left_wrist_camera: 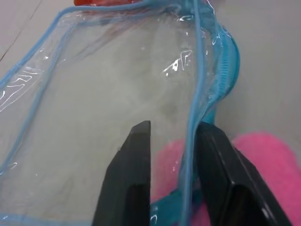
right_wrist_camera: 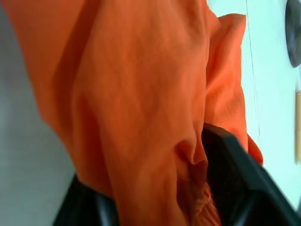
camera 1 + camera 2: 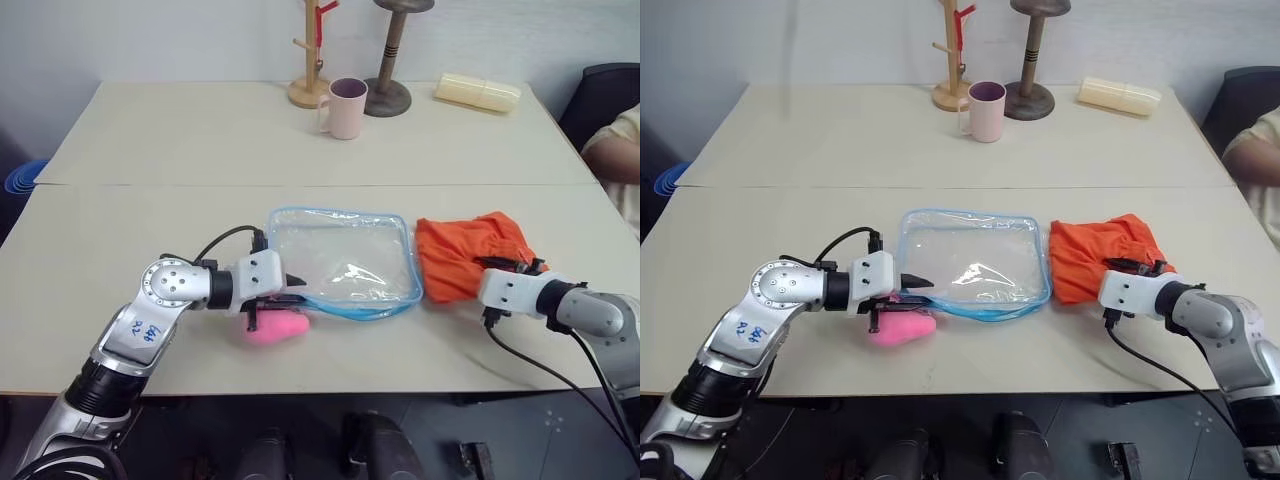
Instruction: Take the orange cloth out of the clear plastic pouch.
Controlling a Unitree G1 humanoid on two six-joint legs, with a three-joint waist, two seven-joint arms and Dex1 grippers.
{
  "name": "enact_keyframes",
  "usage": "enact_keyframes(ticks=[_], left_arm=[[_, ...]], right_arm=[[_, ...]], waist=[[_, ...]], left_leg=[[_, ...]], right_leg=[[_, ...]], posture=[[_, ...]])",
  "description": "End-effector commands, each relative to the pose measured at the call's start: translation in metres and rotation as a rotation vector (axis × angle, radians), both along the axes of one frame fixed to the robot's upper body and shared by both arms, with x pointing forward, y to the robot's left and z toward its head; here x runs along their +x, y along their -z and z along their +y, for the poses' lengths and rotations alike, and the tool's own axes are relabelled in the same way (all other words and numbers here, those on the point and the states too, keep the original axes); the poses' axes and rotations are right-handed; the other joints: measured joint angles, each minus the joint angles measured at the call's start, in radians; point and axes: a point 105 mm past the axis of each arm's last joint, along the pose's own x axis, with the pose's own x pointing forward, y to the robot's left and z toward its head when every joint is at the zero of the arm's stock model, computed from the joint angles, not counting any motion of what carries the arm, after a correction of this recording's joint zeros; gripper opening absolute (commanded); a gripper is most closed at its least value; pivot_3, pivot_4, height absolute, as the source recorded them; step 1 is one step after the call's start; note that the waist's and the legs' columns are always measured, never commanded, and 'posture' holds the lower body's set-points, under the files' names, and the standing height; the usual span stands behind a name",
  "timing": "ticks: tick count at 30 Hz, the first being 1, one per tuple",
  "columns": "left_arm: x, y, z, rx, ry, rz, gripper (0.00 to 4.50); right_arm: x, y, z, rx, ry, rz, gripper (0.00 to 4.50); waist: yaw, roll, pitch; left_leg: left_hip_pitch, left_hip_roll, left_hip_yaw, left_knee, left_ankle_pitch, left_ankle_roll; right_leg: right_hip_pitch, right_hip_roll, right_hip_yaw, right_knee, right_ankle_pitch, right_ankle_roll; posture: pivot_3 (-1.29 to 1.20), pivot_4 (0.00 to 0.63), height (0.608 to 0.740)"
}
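Now orange cloth (image 3: 468, 255) beside clear plastic pouch (image 3: 340, 262)

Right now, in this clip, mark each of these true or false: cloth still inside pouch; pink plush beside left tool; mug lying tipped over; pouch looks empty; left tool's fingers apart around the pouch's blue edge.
1. The orange cloth is inside the clear plastic pouch. False: it lies on the table, to the pouch's right.
2. A pink plush lies by the left tool. True.
3. The pink mug is tipped over. False: it stands upright.
4. The pouch looks empty. True.
5. The left tool's fingers are apart, the pouch's blue edge between them. True.
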Motion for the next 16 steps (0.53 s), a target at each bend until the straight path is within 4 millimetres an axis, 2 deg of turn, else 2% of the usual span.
enact_keyframes(ticks=[1, 4, 6, 8, 9, 11, 13, 16], left_arm=[[-0.006, -0.029, 0.017, -0.129, -0.053, 0.047, 2.34], [-0.019, -0.055, 0.046, -0.249, -0.072, 0.179, 3.34], [-0.033, -0.067, 0.072, -0.248, -0.075, 0.222, 3.91], [-0.038, -0.075, 0.103, -0.202, -0.139, 0.232, 4.47], [-0.039, -0.077, 0.112, -0.185, -0.161, 0.228, 4.47], [-0.032, -0.070, 0.153, -0.048, -0.285, 0.189, 4.47], [-0.031, -0.067, 0.177, 0.024, -0.340, 0.180, 4.47], [-0.027, -0.065, 0.187, 0.054, -0.361, 0.150, 4.47]], right_arm=[[-0.021, -0.018, -0.006, 0.181, 0.034, 0.111, 3.49], [-0.050, -0.036, -0.017, 0.402, 0.069, 0.252, 4.49], [-0.073, -0.051, -0.030, 0.525, 0.099, 0.346, 4.50], [-0.091, -0.061, -0.056, 0.585, 0.190, 0.401, 4.50], [-0.096, -0.063, -0.062, 0.599, 0.216, 0.413, 4.50], [-0.103, -0.074, -0.092, 0.695, 0.342, 0.390, 4.50], [-0.108, -0.079, -0.108, 0.754, 0.401, 0.376, 4.50], [-0.111, -0.076, -0.108, 0.763, 0.404, 0.380, 4.50]], waist=[[0.003, 0.000, 0.000], [0.003, 0.000, 0.000], [0.002, 0.000, 0.000], [0.001, 0.000, 0.000], [0.002, 0.000, 0.000], [0.002, 0.000, 0.000], [0.002, 0.000, 0.000], [0.002, 0.000, 0.000]], left_leg=[[0.000, 0.000, 0.000, 0.000, 0.000, 0.000], [-0.001, 0.000, -0.001, 0.000, 0.000, 0.000], [0.000, 0.000, -0.001, -0.001, 0.000, 0.000], [0.002, 0.001, -0.002, -0.002, 0.000, 0.000], [0.002, 0.000, -0.002, -0.002, 0.000, 0.000], [0.004, 0.000, -0.002, -0.003, -0.001, 0.001], [0.006, 0.000, -0.001, -0.004, -0.001, 0.002], [0.007, -0.001, -0.001, -0.008, -0.001, 0.002]], right_leg=[[0.000, 0.000, 0.000, 0.000, 0.000, 0.000], [0.000, 0.000, 0.000, 0.000, 0.000, 0.000], [0.000, 0.000, 0.000, 0.000, 0.000, 0.000], [0.002, 0.000, 0.000, -0.002, 0.000, 0.000], [0.002, 0.000, -0.001, -0.003, 0.000, 0.000], [0.004, 0.000, -0.001, -0.004, 0.000, 0.000], [0.006, -0.001, 0.000, -0.005, 0.000, 0.000], [0.006, 0.000, 0.000, -0.006, -0.001, -0.001]], posture=[[0.00, 0.150, 0.740], [0.00, 0.150, 0.740], [0.00, 0.150, 0.740], [0.00, 0.150, 0.740], [0.00, 0.150, 0.740], [0.00, 0.150, 0.740], [0.00, 0.150, 0.740], [0.00, 0.150, 0.740]])
